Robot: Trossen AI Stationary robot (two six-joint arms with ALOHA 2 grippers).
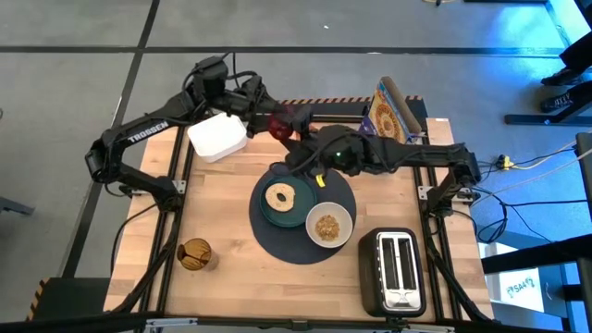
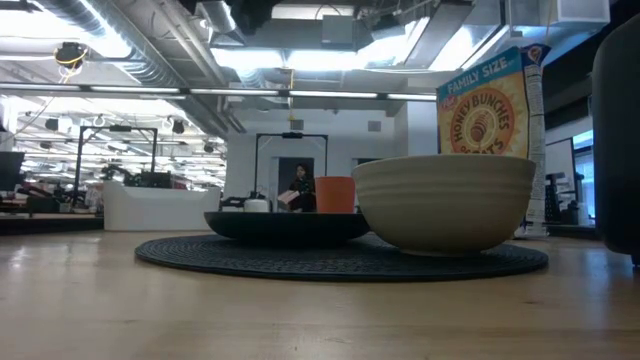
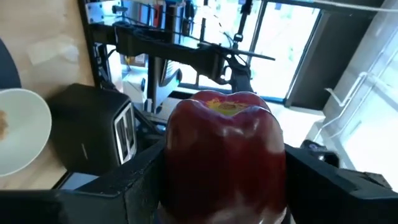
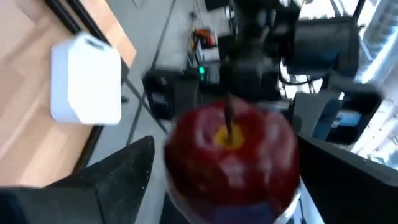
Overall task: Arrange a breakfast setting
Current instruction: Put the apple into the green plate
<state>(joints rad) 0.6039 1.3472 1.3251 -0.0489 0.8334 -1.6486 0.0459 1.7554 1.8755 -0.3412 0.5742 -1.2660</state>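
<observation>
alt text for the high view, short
Both grippers meet at a red apple in the air behind the round dark-blue placemat; the left gripper holds it. On the placemat sit a teal plate with a bagel and a white bowl; a toaster stands nearby.

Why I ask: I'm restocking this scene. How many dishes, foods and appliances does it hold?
Dishes: 3 (teal plate, white bowl, orange cup)
Foods: 3 (bagel, apple, cereal box)
Appliances: 1 (toaster)
Total: 7
</observation>
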